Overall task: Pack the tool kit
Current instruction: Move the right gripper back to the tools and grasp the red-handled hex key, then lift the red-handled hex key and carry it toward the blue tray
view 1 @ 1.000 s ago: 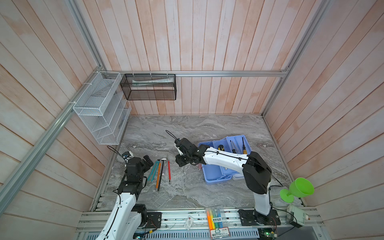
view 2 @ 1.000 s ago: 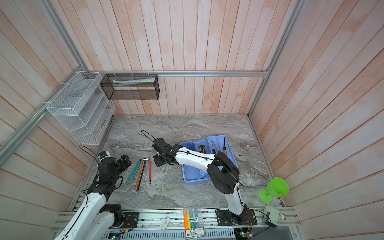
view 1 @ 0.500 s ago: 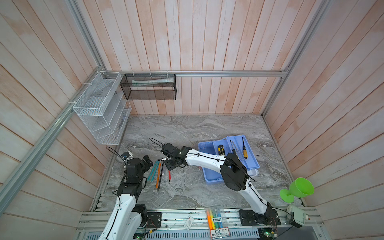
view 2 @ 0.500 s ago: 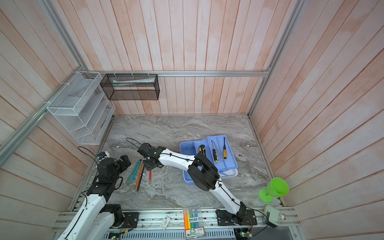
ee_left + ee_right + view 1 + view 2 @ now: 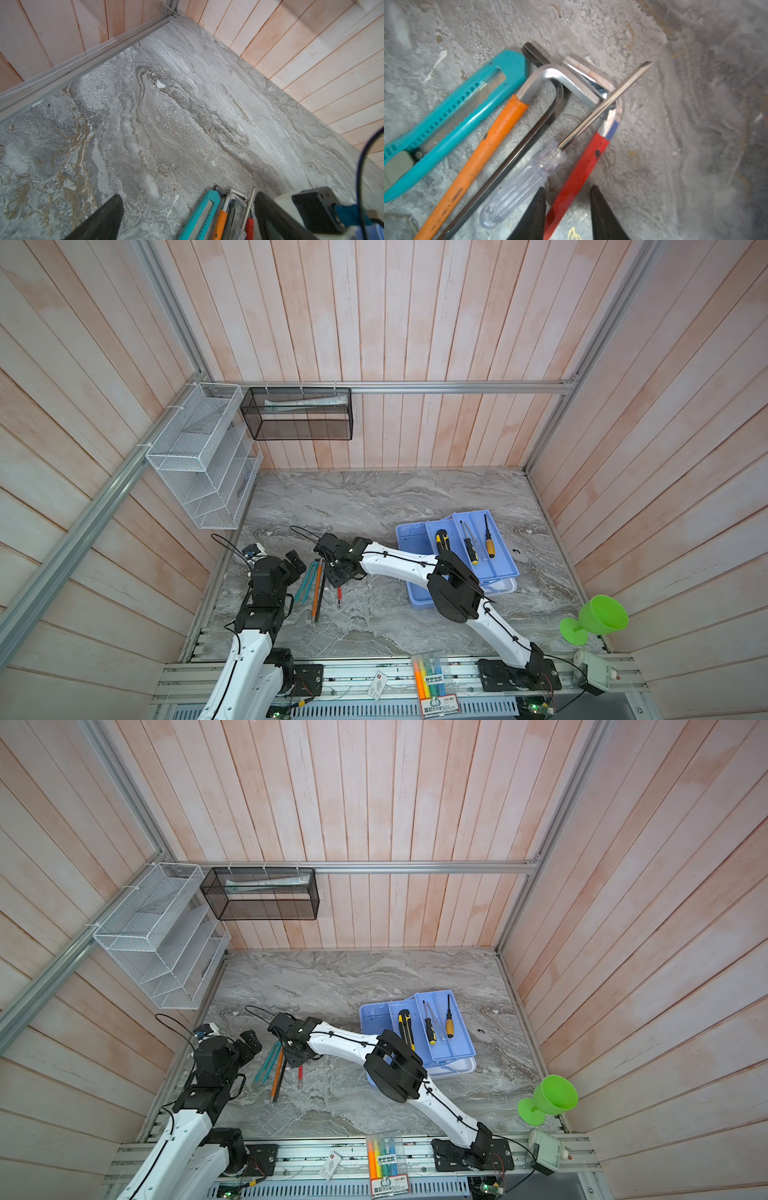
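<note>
- Kit box [image 5: 409, 537]: blue, lid off, on the right half of the table [image 5: 374, 506]. Its blue tray [image 5: 505, 568] lies over the box's right part.
- In the tray, side by side and lengthwise: a yellow-black cutter [image 5: 441, 540], a yellow-black screwdriver [image 5: 468, 549] and a yellow-handled screwdriver [image 5: 489, 543].
- The other tools lie loose in a bundle on the left half of the table, well apart from the box: teal cutter [image 5: 452, 122], orange-handled key [image 5: 483, 158], thin dark key [image 5: 517, 153], clear-handled screwdriver [image 5: 517, 191], red-handled key [image 5: 577, 178].
- The clear-handled screwdriver's shaft crosses over the bend of the red-handled key. The teal cutter is the outermost on the left of the bundle.
- My right gripper [image 5: 567, 188]: the arm reaches across the middle and sits down over the bundle. Jaws are narrow, one finger on each side of the red handle. A sliver of table shows between handle and finger on both sides, so nothing is gripped.
- My left gripper [image 5: 188, 195]: jaws spread wide, holding nothing, just left of the bundle. The tips of the teal cutter and orange-handled key show between its fingers in the wrist view. It is held well above the table.
- Farther out: a highlighter pack [image 5: 430, 676] on the front rail and a green cup [image 5: 602, 616] at the front right corner. A white wire rack [image 5: 199, 456] and a black mesh basket [image 5: 299, 414] hang on the walls.
</note>
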Controlling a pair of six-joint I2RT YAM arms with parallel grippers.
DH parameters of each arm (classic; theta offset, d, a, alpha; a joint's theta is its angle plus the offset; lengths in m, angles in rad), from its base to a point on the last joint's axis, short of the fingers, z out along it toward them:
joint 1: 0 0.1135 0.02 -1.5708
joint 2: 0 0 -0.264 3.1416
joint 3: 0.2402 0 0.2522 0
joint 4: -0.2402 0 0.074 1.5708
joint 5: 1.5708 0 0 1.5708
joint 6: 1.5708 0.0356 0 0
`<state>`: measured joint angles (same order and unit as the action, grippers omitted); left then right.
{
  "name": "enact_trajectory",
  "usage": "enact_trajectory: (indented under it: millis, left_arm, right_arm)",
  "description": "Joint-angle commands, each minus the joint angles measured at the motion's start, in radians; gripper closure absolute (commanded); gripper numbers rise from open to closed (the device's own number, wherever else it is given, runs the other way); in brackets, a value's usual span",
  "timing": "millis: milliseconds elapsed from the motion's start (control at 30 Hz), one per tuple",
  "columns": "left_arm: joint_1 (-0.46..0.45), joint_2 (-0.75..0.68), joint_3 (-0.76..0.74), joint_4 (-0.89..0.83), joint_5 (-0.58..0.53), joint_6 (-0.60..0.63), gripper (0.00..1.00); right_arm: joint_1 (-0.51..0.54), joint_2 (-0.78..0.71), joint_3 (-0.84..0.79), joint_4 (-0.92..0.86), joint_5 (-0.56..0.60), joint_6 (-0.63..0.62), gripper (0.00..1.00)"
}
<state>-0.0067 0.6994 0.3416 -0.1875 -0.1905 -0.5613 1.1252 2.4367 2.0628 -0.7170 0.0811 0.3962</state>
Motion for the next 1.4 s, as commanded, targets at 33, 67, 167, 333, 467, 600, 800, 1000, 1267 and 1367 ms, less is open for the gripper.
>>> enact_trajectory:
  millis: [33, 67, 167, 333, 467, 600, 800, 1000, 1267, 1367]
  left_arm:
    - [0.005, -0.015, -0.017, 0.0, 0.005, 0.001, 0.0]
    - [0.004, -0.013, -0.018, 0.0, 0.004, 0.001, 0.0]
    - [0.005, -0.013, -0.017, 0.0, 0.005, 0.001, 0.0]
    - [0.004, -0.013, -0.018, 0.0, 0.005, 0.001, 0.0]
    - [0.005, -0.013, -0.017, 0.0, 0.005, 0.001, 0.0]
    - [0.005, -0.012, -0.017, 0.001, 0.005, 0.001, 0.0]
    - [0.004, -0.008, -0.017, 0.003, 0.008, 0.003, 0.0]
    - [0.004, -0.01, -0.017, 0.001, 0.006, 0.003, 0.0]
    - [0.005, -0.011, -0.018, 0.001, 0.005, 0.001, 0.0]
    - [0.005, -0.011, -0.017, -0.001, 0.005, 0.001, 0.0]
  right_arm:
    - [-0.005, 0.022, 0.001, -0.078, 0.053, 0.002, 0.68]
    - [-0.007, 0.019, -0.005, -0.082, 0.058, 0.004, 0.69]
    - [-0.008, -0.001, -0.032, -0.081, 0.082, -0.004, 0.75]
    - [-0.015, -0.018, -0.08, -0.015, 0.045, -0.001, 0.76]
    - [-0.025, 0.011, -0.071, 0.0, 0.009, 0.013, 0.76]
    - [-0.042, 0.017, -0.079, -0.007, 0.017, 0.03, 0.88]
    - [-0.067, -0.027, -0.136, 0.004, 0.057, 0.028, 0.96]
    - [-0.088, -0.074, -0.145, 0.002, 0.1, 0.024, 1.0]
    - [-0.109, -0.221, -0.26, 0.099, 0.155, 0.044, 1.0]
    - [-0.115, -0.266, -0.304, 0.132, 0.175, 0.053, 1.0]
